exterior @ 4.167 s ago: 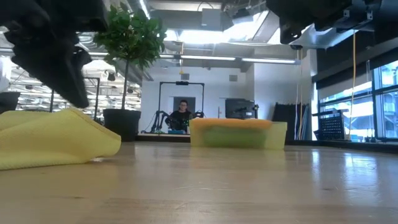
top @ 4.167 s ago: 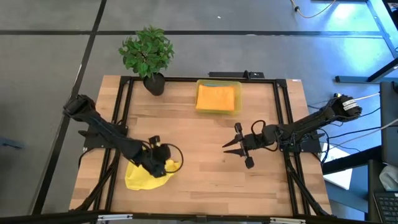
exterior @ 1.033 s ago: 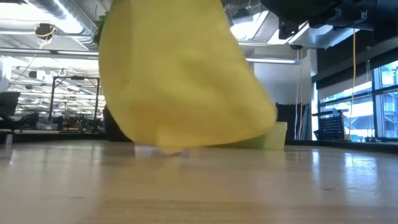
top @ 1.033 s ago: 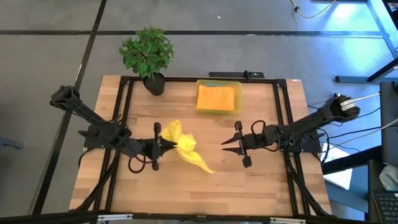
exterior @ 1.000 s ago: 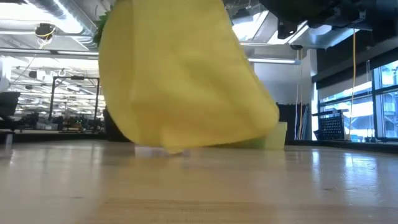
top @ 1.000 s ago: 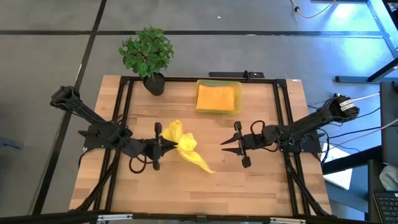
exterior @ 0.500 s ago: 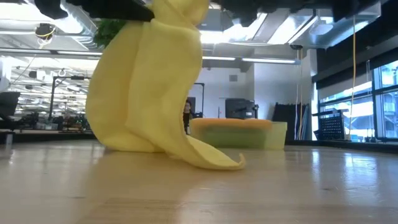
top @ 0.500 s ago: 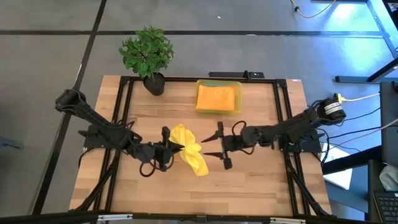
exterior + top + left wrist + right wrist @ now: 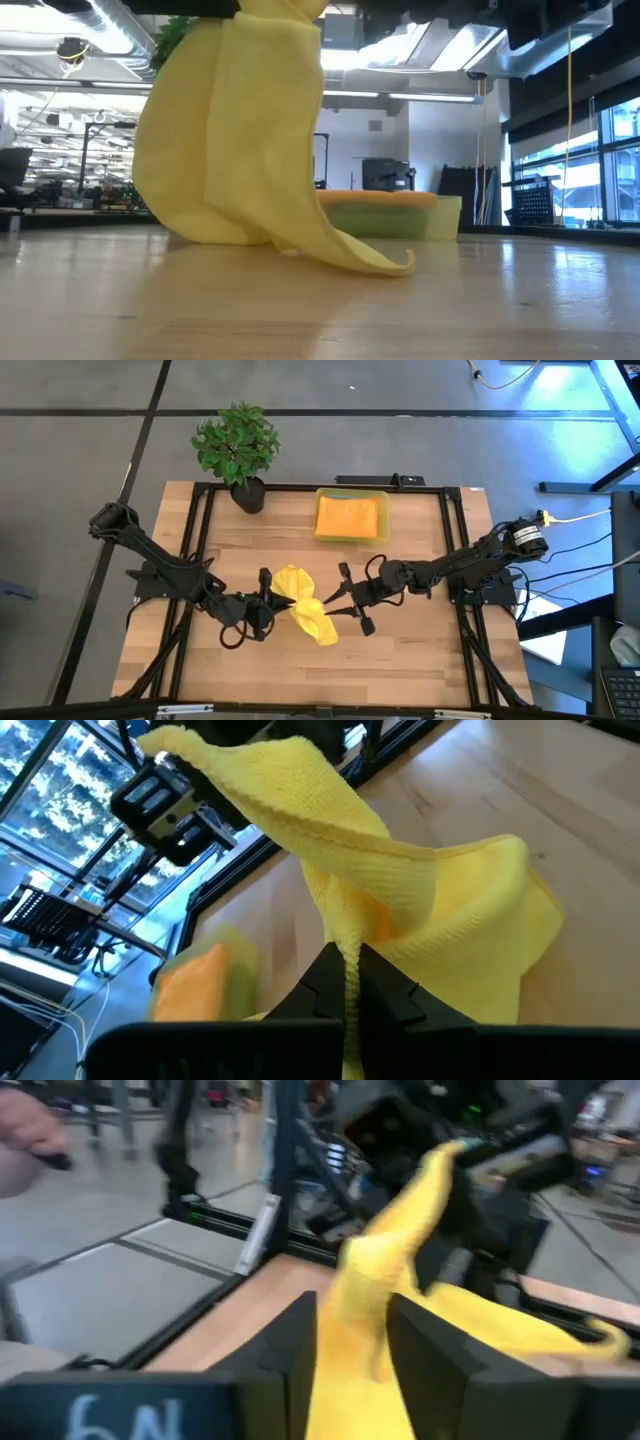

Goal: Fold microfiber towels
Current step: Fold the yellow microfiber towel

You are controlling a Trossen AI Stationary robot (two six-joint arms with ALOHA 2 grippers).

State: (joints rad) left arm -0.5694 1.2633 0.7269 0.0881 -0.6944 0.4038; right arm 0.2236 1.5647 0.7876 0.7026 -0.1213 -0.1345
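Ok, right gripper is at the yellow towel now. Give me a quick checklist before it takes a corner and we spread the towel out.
1. Left gripper shut on the yellow towel: ok, the cloth is pinched between its fingers in the left wrist view.
2. Towel partly lifted: ok, it hangs up from the table with a tail trailing on the wood.
3. Right gripper lined up on cloth: ok, towel sits between its open fingers.
4. Right gripper has a firm grip: not ok, the jaws are not yet shut on the cloth.
5. It is at a true corner: cannot tell, the towel is bunched.
6. Yellow bin out of the way: ok, at the far edge.
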